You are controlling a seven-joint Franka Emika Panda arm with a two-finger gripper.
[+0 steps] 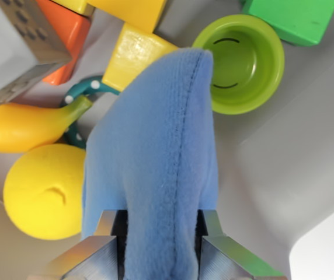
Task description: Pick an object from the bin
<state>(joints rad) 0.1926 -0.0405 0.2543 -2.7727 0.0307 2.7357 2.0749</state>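
Observation:
A blue plush cloth item (pixel 155 146) fills the middle of the wrist view, hanging from my gripper (pixel 158 236), which is shut on its lower end. The metal fingers (pixel 100 233) press into the fabric from both sides. Below it lies the grey bin (pixel 284 175) with toys. The plush hides part of the bin floor and part of a yellow block (pixel 135 55).
In the bin lie a yellow banana (pixel 27 125), a yellow ball (pixel 44 192), a lime green cup (pixel 246 61), a green block (pixel 292 17), an orange block (pixel 68 41), a grey perforated box (pixel 15 44) and a teal dotted ring (pixel 88 90). The bin's rim (pixel 324 245) runs at lower right.

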